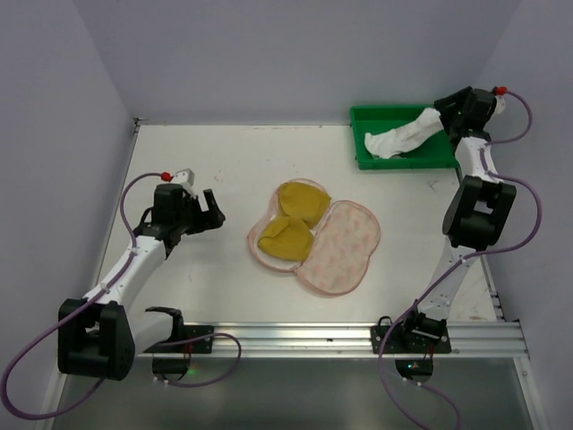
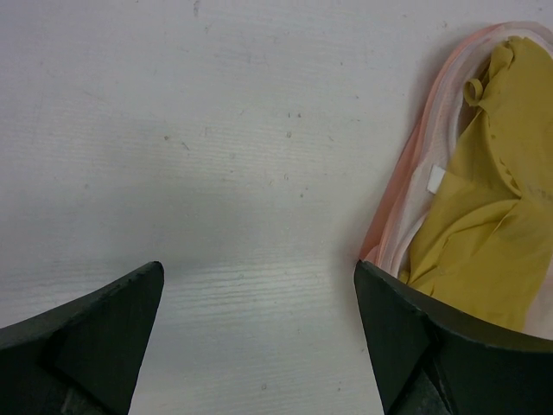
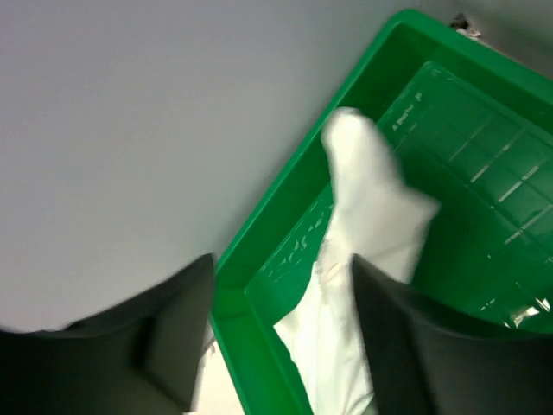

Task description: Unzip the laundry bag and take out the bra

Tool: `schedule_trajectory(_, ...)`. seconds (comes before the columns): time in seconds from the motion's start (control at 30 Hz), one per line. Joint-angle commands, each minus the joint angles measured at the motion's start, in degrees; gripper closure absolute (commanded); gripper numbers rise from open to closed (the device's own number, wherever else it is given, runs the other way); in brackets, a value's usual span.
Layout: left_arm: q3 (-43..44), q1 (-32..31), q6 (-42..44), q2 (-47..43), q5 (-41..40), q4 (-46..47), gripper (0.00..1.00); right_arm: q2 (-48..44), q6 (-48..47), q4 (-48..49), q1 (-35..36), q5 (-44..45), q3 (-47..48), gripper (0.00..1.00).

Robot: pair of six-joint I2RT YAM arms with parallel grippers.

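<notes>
The laundry bag (image 1: 345, 246) lies unzipped and spread flat mid-table, its leaf-print half to the right. A yellow bra (image 1: 295, 219) lies folded in its left half. My left gripper (image 1: 215, 213) is open and empty, low over the table just left of the bag. In the left wrist view the gripper (image 2: 259, 268) faces bare table, with the bag's pink rim (image 2: 406, 173) and the bra (image 2: 492, 199) beside the right finger. My right gripper (image 1: 445, 109) hovers over the green tray (image 1: 363, 134), jaws apart. A white garment (image 1: 403, 136) drapes from between them into the tray.
The right wrist view shows the gripper (image 3: 282, 264) over the tray's corner rim (image 3: 294, 186), with the white garment (image 3: 371, 199) blurred and hanging inside the tray. The grey back wall is close behind the tray. A metal rail runs along the near table edge (image 1: 313, 336).
</notes>
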Motion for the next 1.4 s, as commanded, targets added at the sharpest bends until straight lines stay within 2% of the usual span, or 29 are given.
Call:
schedule_trajectory(0.0,-0.08,0.42,-0.4,-2.21,1.24,0.04,0.05,-0.33,-2.62,-3.88,-0.88,1.32,2.86,0.25)
schedule_trajectory(0.03,0.01,0.42,-0.4,-2.3,1.33,-0.04,0.05,-0.24,-3.41,-5.03,-0.8,1.49,3.65,0.17)
schedule_trajectory(0.07,0.01,0.5,-0.4,-2.65,1.33,-0.04,0.05,-0.33,-4.9,-6.17,-0.89,1.32,5.14,0.02)
schedule_trajectory(0.1,0.01,0.42,-0.4,-2.74,1.41,-0.04,0.05,-0.77,-5.52,-7.84,-0.8,1.14,5.59,0.01)
schedule_trajectory(0.2,0.1,0.42,-0.49,-3.0,2.03,-0.13,0.05,-2.61,-7.37,-11.35,-0.8,1.23,5.6,0.01)
schedule_trajectory(0.33,0.45,0.42,-0.4,-3.44,2.56,-0.75,0.05,-10.4,-10.97,-13.57,-0.01,0.27,1.57,0.01)
schedule_trajectory(0.5,0.89,0.42,0.57,-4.15,2.64,-1.8,0.05,-19.3,-22.03,-18.38,4.64,-10.01,-6.88,0.03)
schedule_trajectory(0.7,0.28,0.42,2.5,-3.36,4.93,-1.89,0.05,-26.08,-34.87,-22.18,19.31,-16.15,-17.77,0.07)
schedule_trajectory(0.83,1.06,0.42,3.91,-2.92,5.37,-2.86,0.05,-25.56,-41.28,-22.27,29.58,-17.93,-23.22,0.1)
schedule_trajectory(0.97,0.02,0.42,4.0,-3.53,6.33,-1.54,0.05,-21.96,-45.68,-22.62,35.67,-16.7,-23.67,0.12)
schedule_trajectory(1.2,-1.39,0.42,3.91,-2.74,6.6,0.83,0.05,-14.4,-43.86,-23.6,41.12,-12.23,-22.17,0.16)
schedule_trajectory(1.37,-1.04,0.42,3.73,-1.86,6.51,1.19,0.05,-15.96,-33.32,-21.39,44.99,-4.23,-29.53,0.16)
